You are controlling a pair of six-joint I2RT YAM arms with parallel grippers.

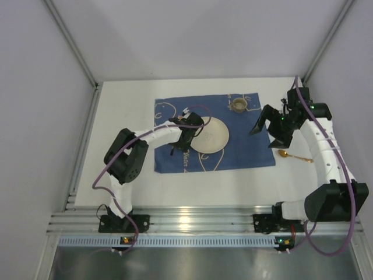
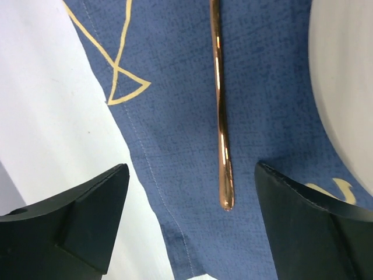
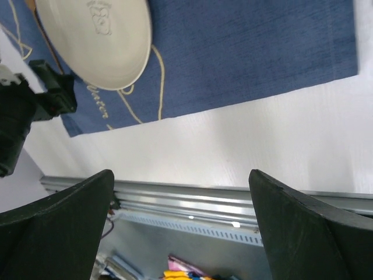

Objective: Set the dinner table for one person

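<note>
Both arms bend over the dinner table (image 1: 204,186), jaws wide.
Left gripper (image 2: 192,175) hangs near the cloth's (image 2: 175,146) left edge, a copper handle (image 2: 220,116) lying free between its fingers (image 2: 70,221); right gripper (image 3: 180,175) hovers at the cloth's right edge.

This is a robotics lab test cell, not a home. The table (image 1: 245,181) is a plain matte white slab, boxed in on three sides by bare white panels (image 1: 35,116) set in aluminium posts (image 1: 70,41). A ribbed aluminium rail (image 1: 192,221) runs along the table's near edge. Bolted to it are two white-and-black robot arms, the left arm (image 1: 131,157) and the right arm (image 1: 326,146), both trailing purple cables (image 1: 354,227). A slotted cable duct (image 1: 192,240) lies just outside the rail. The homely things, a blue cloth (image 1: 175,116) and a plate (image 1: 211,135), lie on the table's middle.
</note>
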